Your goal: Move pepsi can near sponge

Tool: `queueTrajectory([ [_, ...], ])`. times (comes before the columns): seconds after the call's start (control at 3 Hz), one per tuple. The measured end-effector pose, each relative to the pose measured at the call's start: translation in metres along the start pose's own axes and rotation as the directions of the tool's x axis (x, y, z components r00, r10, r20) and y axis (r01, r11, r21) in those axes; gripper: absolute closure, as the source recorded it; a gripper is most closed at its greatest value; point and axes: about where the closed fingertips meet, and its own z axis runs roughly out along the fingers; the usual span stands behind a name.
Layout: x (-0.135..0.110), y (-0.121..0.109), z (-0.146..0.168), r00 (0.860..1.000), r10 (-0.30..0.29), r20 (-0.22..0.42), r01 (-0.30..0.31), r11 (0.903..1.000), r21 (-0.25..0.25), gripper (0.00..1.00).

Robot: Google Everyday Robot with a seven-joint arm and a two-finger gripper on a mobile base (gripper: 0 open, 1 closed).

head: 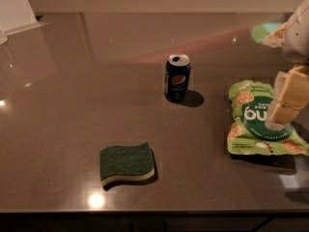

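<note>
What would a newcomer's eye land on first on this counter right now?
The upright pepsi can stands alone near the middle of the dark glossy counter. The bright green snack bag lies flat at the right, and the gripper hangs over its right part at the edge of the view. The sponge lies green side up near the front edge, well apart from the can.

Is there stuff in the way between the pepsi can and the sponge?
No, only bare table lies between the pepsi can and the sponge. The pincer hangs at the picture's right, above the green snack bag, off that path.
</note>
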Motion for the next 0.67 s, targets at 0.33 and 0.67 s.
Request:
queueTrajectory([
  [0.33, -0.0004, -0.0002, -0.0004, 1.000, 0.000, 0.000, 0.000, 1.0000, 0.002, 0.00],
  [0.67, -0.0058, -0.0088, 0.0072, 1.000, 0.029, -0.003, -0.029, 0.9996, 0.005, 0.00],
])
